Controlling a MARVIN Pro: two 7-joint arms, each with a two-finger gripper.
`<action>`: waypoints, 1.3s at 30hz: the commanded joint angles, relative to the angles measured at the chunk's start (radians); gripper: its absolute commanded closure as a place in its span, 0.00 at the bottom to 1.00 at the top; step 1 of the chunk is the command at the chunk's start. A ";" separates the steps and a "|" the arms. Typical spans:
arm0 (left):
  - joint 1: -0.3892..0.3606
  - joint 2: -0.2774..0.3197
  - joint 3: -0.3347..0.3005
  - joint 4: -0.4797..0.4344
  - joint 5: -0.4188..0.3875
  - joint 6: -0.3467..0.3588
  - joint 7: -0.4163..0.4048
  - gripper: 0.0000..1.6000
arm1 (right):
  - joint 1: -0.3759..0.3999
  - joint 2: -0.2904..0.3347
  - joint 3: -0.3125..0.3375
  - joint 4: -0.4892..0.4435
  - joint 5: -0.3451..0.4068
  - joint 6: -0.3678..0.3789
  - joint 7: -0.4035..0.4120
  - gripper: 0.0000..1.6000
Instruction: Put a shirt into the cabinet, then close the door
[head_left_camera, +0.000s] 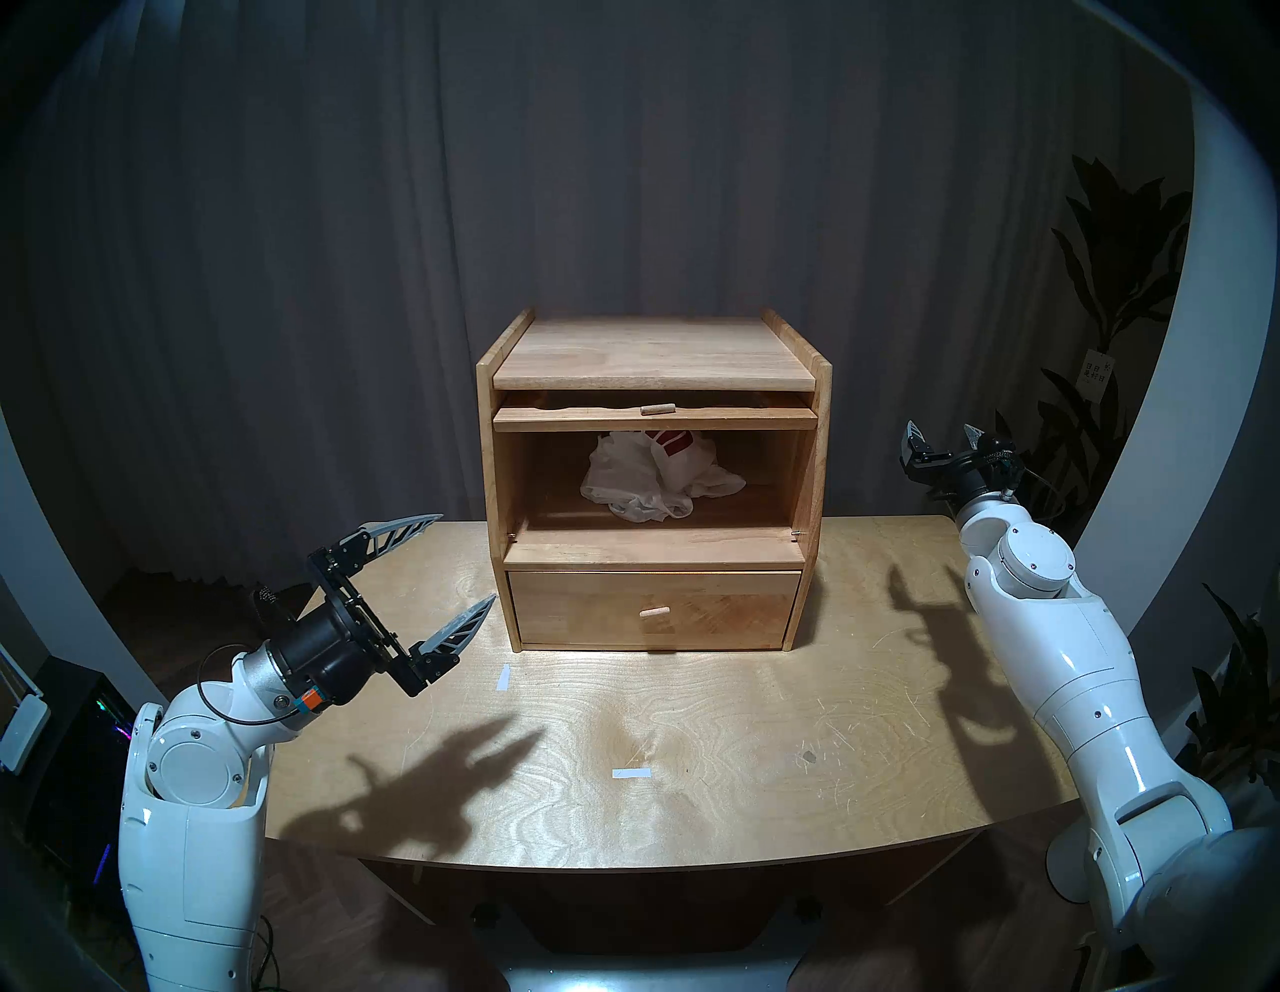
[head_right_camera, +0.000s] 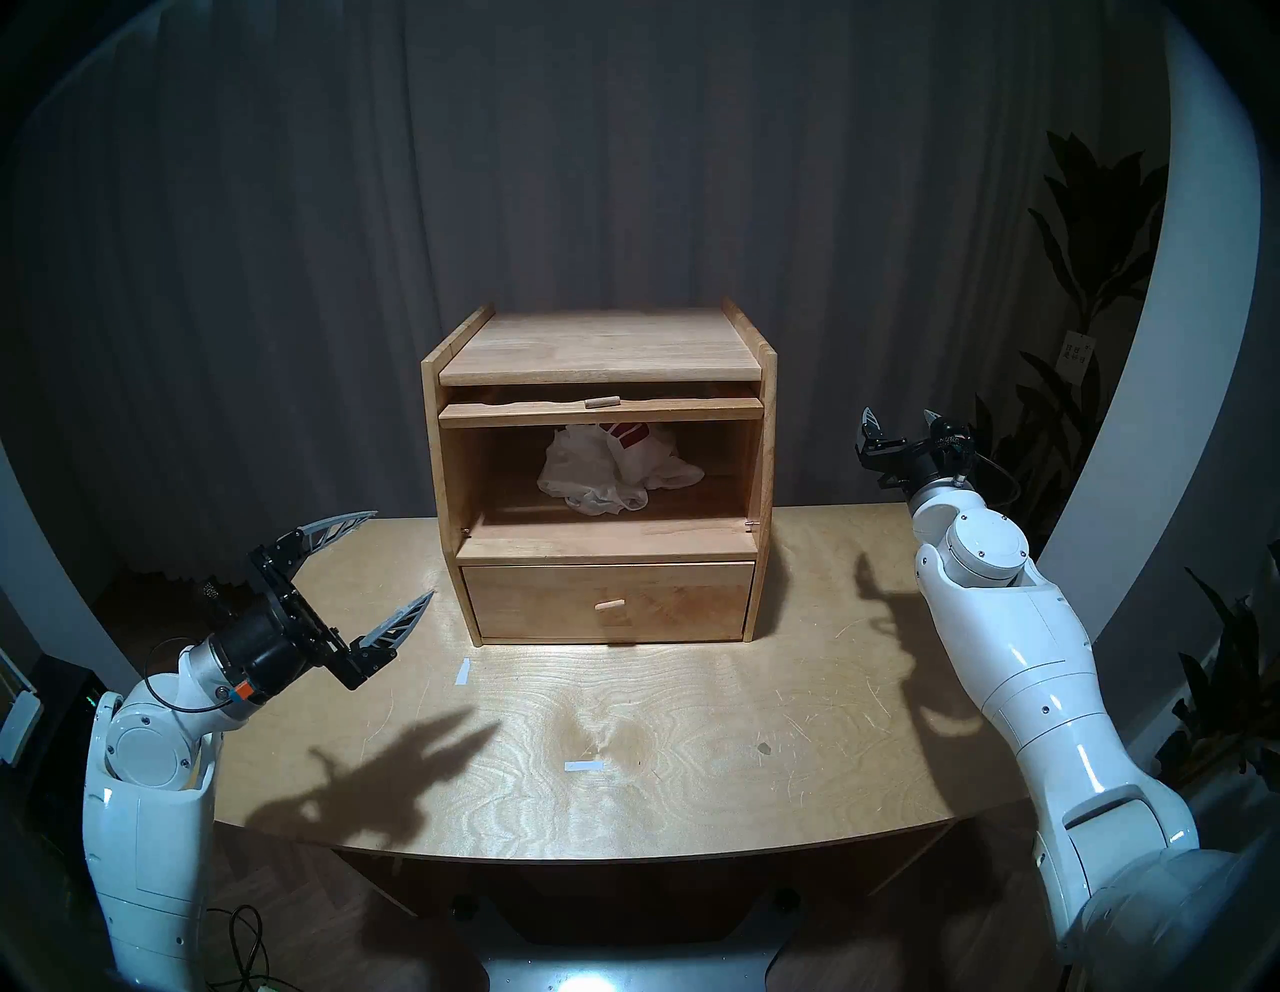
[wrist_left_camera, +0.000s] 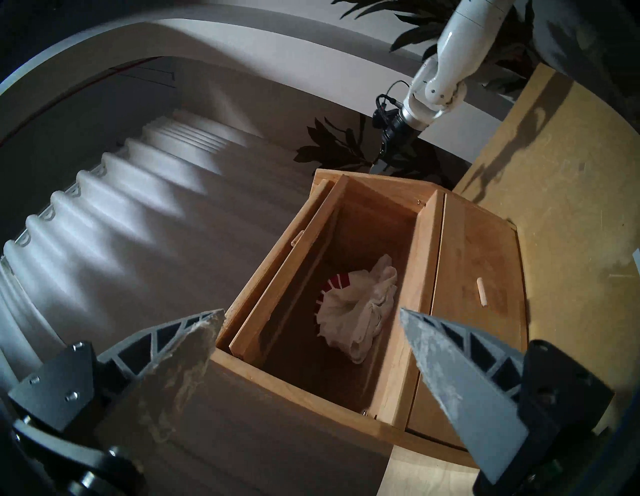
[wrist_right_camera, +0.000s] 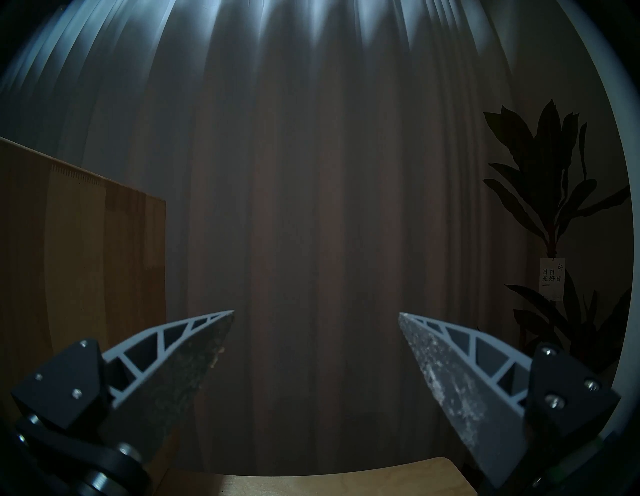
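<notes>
The light-brown wooden cabinet (head_left_camera: 651, 353) (head_right_camera: 596, 346) stands at the back middle of the table. Its upper compartment is open, and the white shirt (head_left_camera: 651, 478) (head_right_camera: 609, 471) (wrist_left_camera: 360, 311) with red print lies crumpled inside. The door (head_left_camera: 654, 418) (head_right_camera: 602, 413) (wrist_left_camera: 291, 273) is raised flat under the top board, only its front edge and peg showing. My left gripper (head_left_camera: 468, 555) (head_right_camera: 404, 553) (wrist_left_camera: 311, 310) hovers open and empty left of the cabinet's front, pointing at it. My right gripper (head_left_camera: 942, 429) (head_right_camera: 898, 414) (wrist_right_camera: 316, 312) is open and empty to the right of the cabinet's side wall (wrist_right_camera: 79, 259), facing the curtain.
The lower drawer (head_left_camera: 654, 613) with its peg is shut. Two white tape marks (head_left_camera: 632, 773) (head_left_camera: 503, 677) lie on the wooden table (head_left_camera: 762, 762). A grey curtain hangs behind, and dark plants (head_left_camera: 1108, 291) stand at the right.
</notes>
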 joint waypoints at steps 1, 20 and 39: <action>-0.064 -0.083 0.028 -0.029 0.129 0.032 0.036 0.00 | 0.019 -0.001 0.009 -0.013 0.003 -0.010 -0.002 0.00; -0.210 -0.200 0.073 -0.056 0.436 0.222 0.143 0.00 | 0.019 -0.003 0.011 -0.006 -0.007 -0.007 0.009 0.00; -0.100 -0.297 0.133 -0.237 0.743 0.307 0.404 0.00 | 0.023 -0.010 0.020 -0.006 -0.007 -0.012 0.013 0.00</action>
